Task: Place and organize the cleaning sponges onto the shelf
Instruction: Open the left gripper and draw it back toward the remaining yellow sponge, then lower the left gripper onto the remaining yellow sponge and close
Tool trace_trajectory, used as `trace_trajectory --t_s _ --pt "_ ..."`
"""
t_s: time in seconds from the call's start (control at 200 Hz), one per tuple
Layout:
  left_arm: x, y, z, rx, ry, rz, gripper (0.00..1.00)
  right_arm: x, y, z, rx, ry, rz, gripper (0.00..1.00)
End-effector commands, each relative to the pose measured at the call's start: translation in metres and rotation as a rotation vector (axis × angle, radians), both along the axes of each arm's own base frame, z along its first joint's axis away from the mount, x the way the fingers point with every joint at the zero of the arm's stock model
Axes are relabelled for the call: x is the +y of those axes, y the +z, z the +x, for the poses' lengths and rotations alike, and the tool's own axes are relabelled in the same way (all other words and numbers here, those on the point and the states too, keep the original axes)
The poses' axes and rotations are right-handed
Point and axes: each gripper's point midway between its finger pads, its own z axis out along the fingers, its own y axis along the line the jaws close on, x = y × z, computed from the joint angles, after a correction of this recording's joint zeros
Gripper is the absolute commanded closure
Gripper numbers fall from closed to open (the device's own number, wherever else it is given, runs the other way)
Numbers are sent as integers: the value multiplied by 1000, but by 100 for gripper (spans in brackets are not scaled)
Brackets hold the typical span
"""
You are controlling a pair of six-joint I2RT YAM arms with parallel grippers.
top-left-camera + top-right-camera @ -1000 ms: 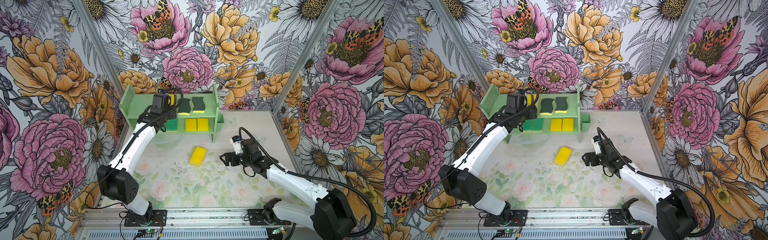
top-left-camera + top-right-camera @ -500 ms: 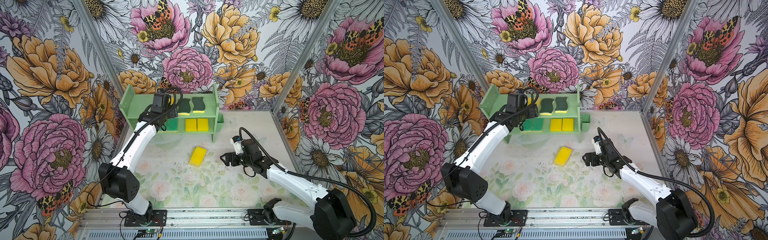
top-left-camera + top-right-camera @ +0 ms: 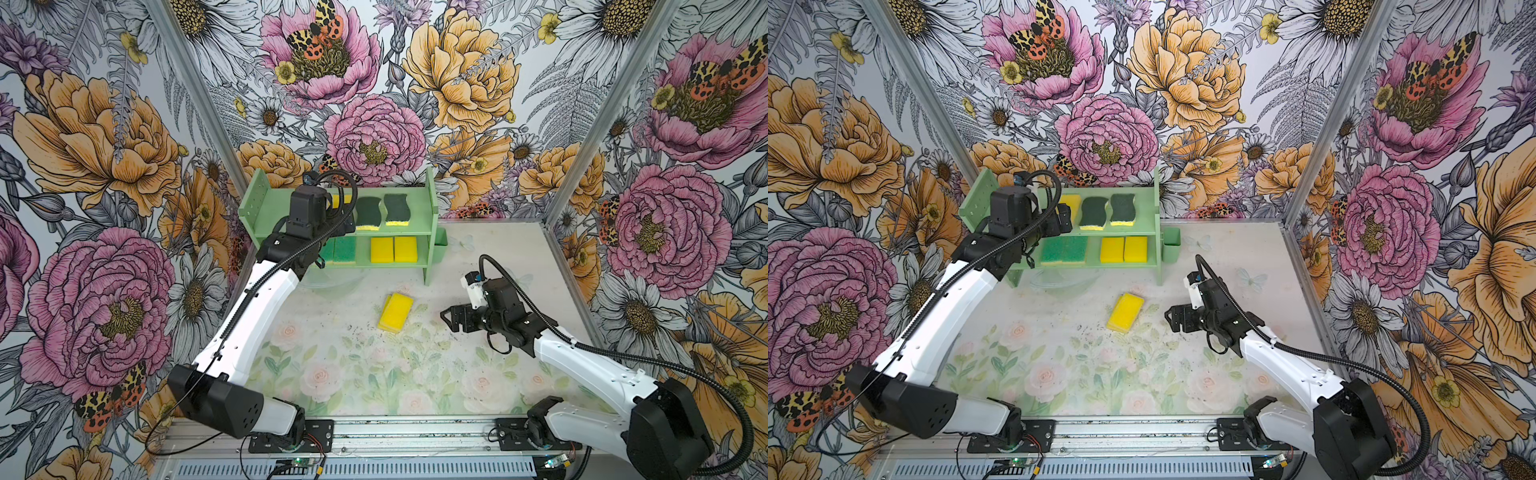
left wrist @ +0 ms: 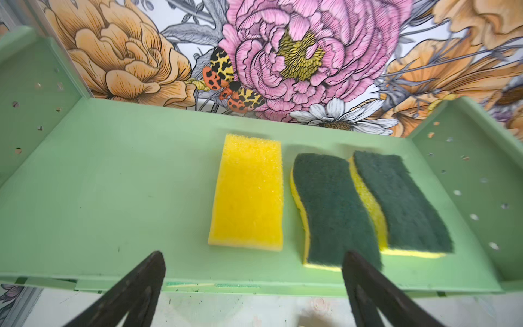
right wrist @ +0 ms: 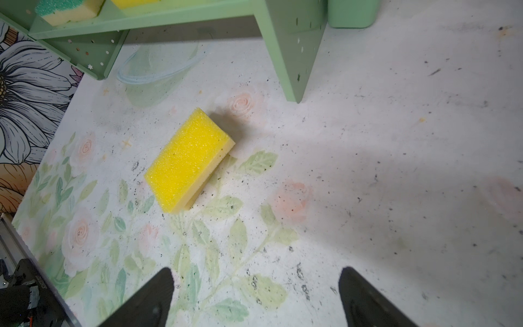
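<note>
The left hand (image 4: 254,256) is spread wide and holds nothing, its fingertips at the front edge of the upper tier of the shelf (image 4: 113,184). A yellow sponge (image 4: 249,195) lies flat on that tier, just beside two dark-green wavy sponges (image 4: 336,209). On the lower tier sit two bright-green sponges (image 3: 1064,250) and two yellow sponges (image 3: 1124,249). The right hand (image 5: 256,271) is also wide open and empty above the tabletop (image 5: 396,170), near a loose yellow sponge (image 5: 189,158) around its middle.
</note>
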Motion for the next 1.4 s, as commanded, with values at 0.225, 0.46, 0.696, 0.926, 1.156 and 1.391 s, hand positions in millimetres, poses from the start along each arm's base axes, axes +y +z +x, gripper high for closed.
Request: trace_trajectory --t_s 0.225,0.46,0.696,0.926,1.156,1.391 --pt "-48 -75 -66 29 -180 32 1 0 6 2 -17 7 12 7" --pt "-70 -166 -94 121 -255 -12 1 -4 1 3 -8 -8 -1 7" --pt "-97 -215 -109 146 -327 -31 1 -5 -3 3 4 -14 -8 7" --pt "-128 -247 -119 155 -376 8 1 -7 -8 5 16 -25 -18 7" --pt "-160 -263 -129 124 -425 54 1 -8 -12 4 26 -27 -19 7" --pt "-166 -275 -139 54 -436 71 1 -11 -15 4 30 -32 -28 7"
